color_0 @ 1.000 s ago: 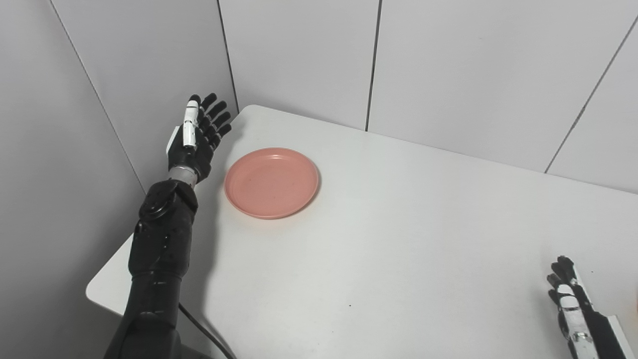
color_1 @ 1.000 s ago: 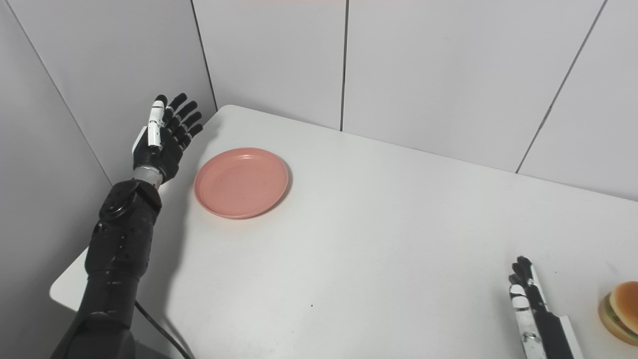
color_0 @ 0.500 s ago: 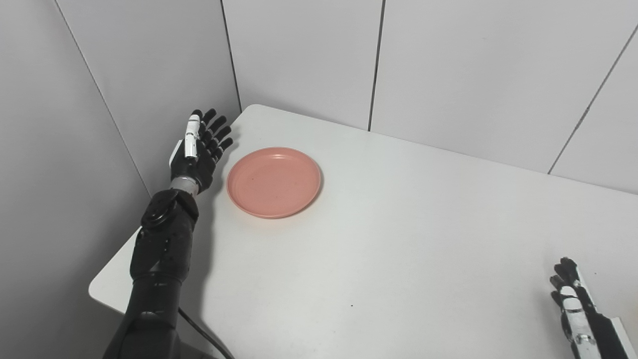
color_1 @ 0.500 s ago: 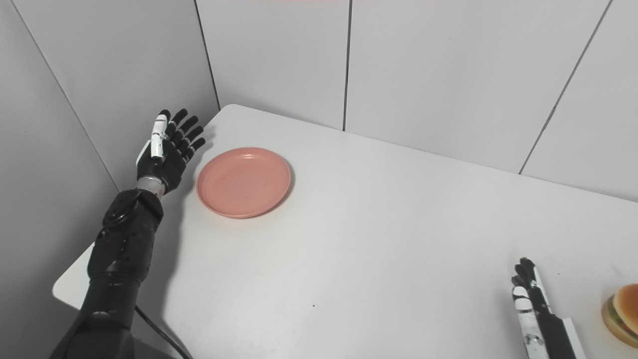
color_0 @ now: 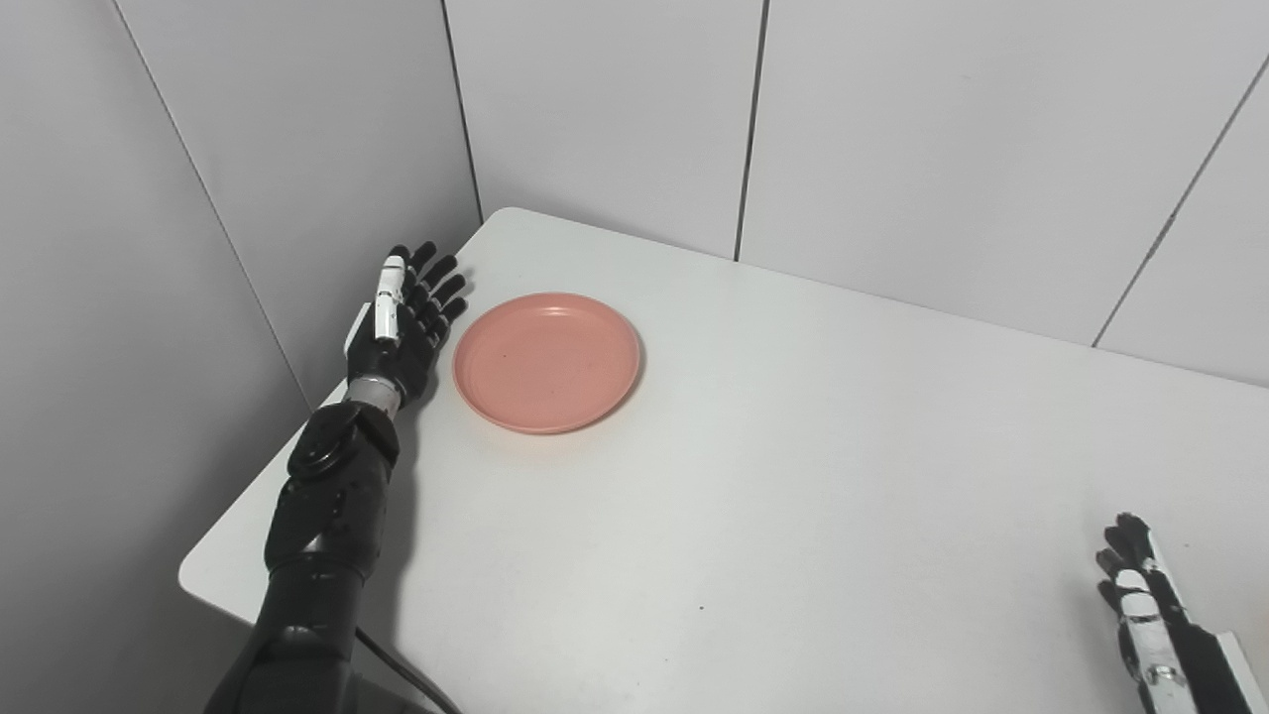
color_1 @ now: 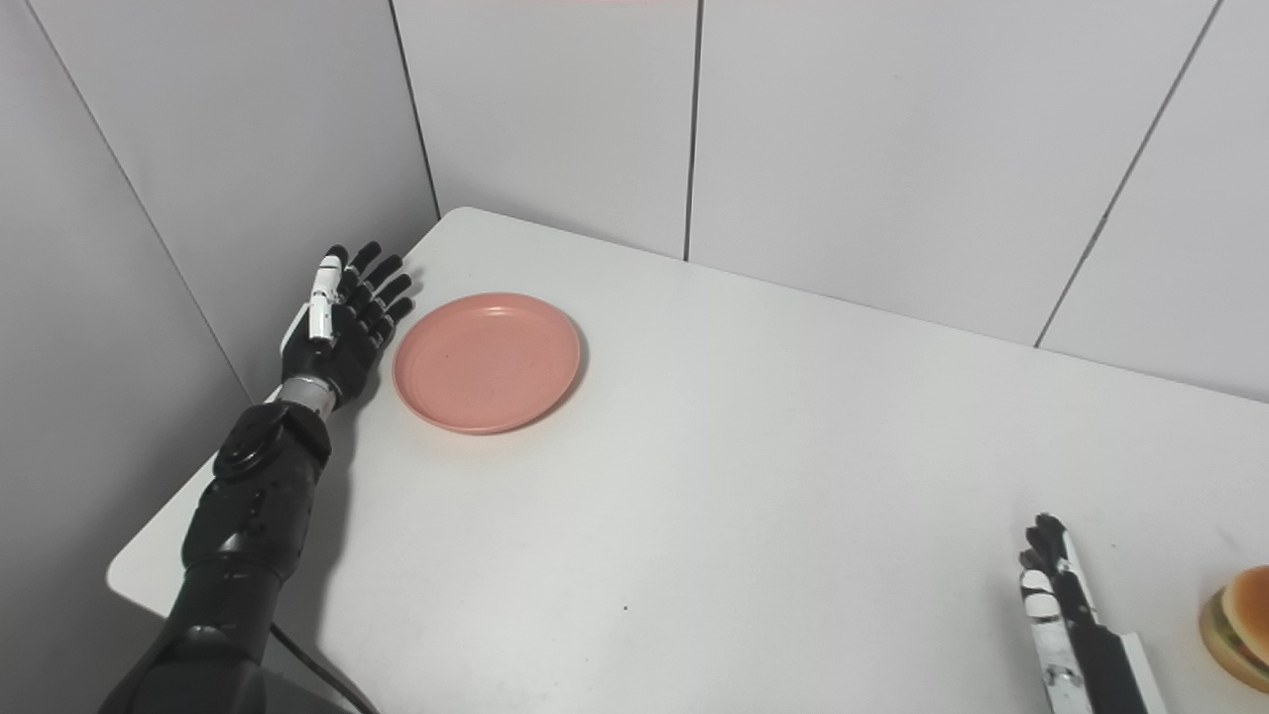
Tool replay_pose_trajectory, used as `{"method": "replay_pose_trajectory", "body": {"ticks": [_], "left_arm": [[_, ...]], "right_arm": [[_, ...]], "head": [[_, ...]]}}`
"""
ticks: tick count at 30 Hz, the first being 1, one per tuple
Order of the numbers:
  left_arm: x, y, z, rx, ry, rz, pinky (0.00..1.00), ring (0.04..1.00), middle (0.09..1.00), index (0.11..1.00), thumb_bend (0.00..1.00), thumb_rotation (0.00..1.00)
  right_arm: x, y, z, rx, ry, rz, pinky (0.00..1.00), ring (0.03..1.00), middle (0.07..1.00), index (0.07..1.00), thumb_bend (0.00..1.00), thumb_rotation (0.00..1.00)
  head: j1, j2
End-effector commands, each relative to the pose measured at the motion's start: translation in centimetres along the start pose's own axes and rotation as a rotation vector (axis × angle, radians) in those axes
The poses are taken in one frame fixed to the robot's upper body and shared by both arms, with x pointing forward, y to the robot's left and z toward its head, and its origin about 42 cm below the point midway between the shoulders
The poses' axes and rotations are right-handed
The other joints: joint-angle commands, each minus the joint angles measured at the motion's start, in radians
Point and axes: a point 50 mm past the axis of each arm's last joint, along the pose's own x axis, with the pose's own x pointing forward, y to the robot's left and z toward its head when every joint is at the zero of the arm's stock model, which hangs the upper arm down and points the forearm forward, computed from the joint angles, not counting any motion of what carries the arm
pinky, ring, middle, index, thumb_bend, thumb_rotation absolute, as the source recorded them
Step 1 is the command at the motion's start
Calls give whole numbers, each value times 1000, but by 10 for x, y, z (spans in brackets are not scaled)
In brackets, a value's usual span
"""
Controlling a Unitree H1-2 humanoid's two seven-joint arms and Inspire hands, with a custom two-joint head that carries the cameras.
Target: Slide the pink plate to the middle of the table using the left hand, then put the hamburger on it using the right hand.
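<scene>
The left robot hand (color_0: 402,322) is empty, fingers spread, just beside the plate (color_0: 546,361) at the tabletop's (color_0: 793,476) far-left corner. The plate looks light, stiff and slick, best pushed at its rim. The right robot hand (color_1: 1061,615) rests extended, empty, near the hamburger (color_1: 1234,623).

A: Where do the two head cameras look from?

B: From above the near edge of the white table (color_0: 793,476), tilted down and forward toward the far corner where the grey wall panels (color_0: 595,109) meet. Both are far enough back to take in most of the tabletop.

A: How do they differ?

B: The left eye view sits a little to the left, so the pink plate (color_0: 547,361) lies further right in its frame than in the right eye view, where it is at (color_1: 486,360).

A: What do they share?

B: The table, the corner, the plate, and both arms entering from the bottom edge. Only the right eye view reaches far enough right to catch the hamburger (color_1: 1237,625) at its lower right edge.
</scene>
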Motion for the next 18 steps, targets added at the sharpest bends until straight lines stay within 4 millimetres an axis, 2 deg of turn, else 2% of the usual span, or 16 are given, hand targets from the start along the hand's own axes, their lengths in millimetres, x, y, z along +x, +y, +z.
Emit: {"method": "replay_pose_trajectory", "body": {"ticks": [1, 5, 10, 18], "left_arm": [[-1, -2, -1, 8, -9, -21, 934, 913, 912, 914, 386, 1000], [-5, -9, -10, 6, -6, -38, 935, 900, 896, 889, 387, 1000], [-13, -24, -18, 26, 23, -56, 883, 870, 871, 863, 376, 1000], [-21, -50, -32, 15, 78, -95, 881, 867, 869, 865, 378, 1000]], "right_arm": [[0, -2, 13, -5, -37, -6, 1000, 1000, 1000, 1000, 0, 1000], [0, -1, 13, -8, -37, -7, 1000, 1000, 1000, 1000, 0, 1000], [0, 1, 15, -15, -35, -2, 1000, 1000, 1000, 1000, 0, 1000], [1, 1, 11, -10, -44, -1, 1000, 1000, 1000, 1000, 0, 1000]], "head": [[-4, 3], [-10, 6], [-19, 11], [-46, 24]]}}
